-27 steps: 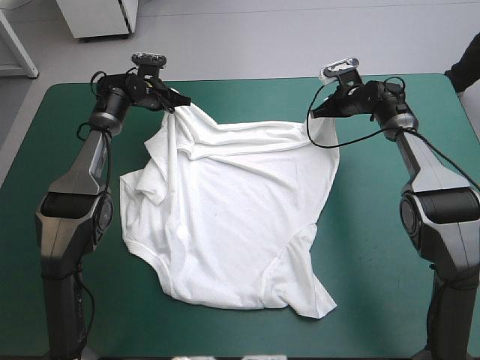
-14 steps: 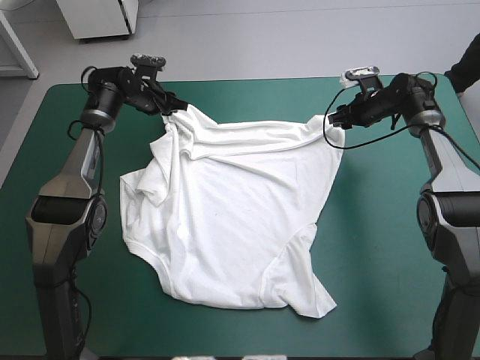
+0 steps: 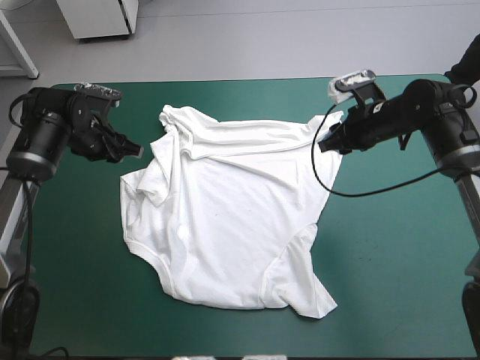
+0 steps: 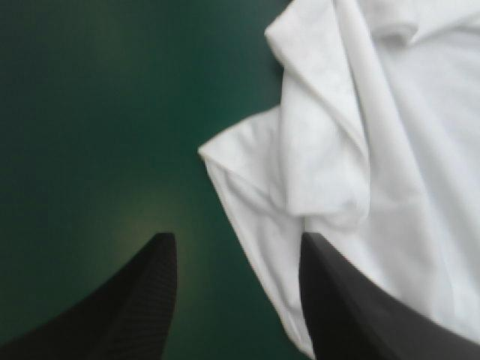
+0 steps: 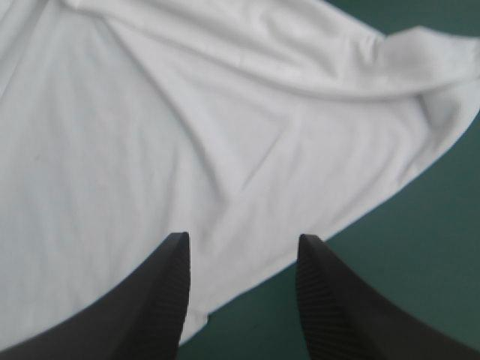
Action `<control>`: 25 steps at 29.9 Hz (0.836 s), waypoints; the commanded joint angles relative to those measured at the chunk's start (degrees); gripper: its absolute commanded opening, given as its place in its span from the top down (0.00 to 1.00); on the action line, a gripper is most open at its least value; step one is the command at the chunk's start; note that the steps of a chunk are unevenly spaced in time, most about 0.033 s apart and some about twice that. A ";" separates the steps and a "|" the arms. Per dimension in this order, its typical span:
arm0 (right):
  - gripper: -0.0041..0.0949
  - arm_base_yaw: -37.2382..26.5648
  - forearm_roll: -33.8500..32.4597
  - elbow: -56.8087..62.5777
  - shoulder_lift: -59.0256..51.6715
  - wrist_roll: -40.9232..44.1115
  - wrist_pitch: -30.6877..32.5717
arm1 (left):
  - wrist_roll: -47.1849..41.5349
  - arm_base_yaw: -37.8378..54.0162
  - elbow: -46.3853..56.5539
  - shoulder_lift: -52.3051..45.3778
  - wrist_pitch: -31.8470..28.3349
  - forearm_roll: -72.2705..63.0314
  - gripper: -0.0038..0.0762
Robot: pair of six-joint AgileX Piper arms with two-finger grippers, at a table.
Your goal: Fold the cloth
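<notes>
White T-shirt point(image 3: 225, 217) lies spread but rumpled across middle of teal-green surface point(image 3: 390, 247). Left hand point(image 3: 139, 150) hovers just beside shirt's left edge, black fingers parted, holding nothing, one finger over bare cover. Right hand point(image 3: 324, 145) hangs above shirt's far right corner, fingers likewise apart, empty.

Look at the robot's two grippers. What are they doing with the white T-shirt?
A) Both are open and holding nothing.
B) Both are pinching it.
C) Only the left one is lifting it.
A: the left gripper and the right gripper each have their fingers standing apart, and the T-shirt lies loose on the teal-green cover.
</notes>
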 commanded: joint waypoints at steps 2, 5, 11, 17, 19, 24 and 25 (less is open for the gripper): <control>0.53 0.76 -0.19 6.72 -8.78 0.99 0.60 | -1.43 -0.11 8.80 -8.80 -0.58 1.19 0.48; 0.53 0.76 -0.18 11.50 -13.12 1.39 -0.43 | -1.46 -0.11 15.48 -10.79 -1.37 0.94 0.48; 0.53 0.76 -0.34 16.22 -17.89 2.46 -0.77 | -1.46 -0.11 24.13 -10.44 -5.14 0.80 0.48; 0.53 0.76 -0.30 16.45 -18.03 2.46 -1.03 | -1.34 -0.11 27.21 -5.69 -7.41 -0.16 0.48; 0.53 0.76 -0.30 16.45 -18.03 2.46 -1.03 | -0.87 -0.11 27.21 -4.01 -9.36 -2.32 0.48; 0.53 0.76 -0.42 16.45 -18.03 2.46 -1.12 | -0.18 -0.11 27.21 0.46 -10.74 -4.52 0.48; 0.53 0.76 -0.42 16.45 -18.03 2.46 -1.12 | -0.18 -0.11 27.21 1.08 -10.74 -4.50 0.48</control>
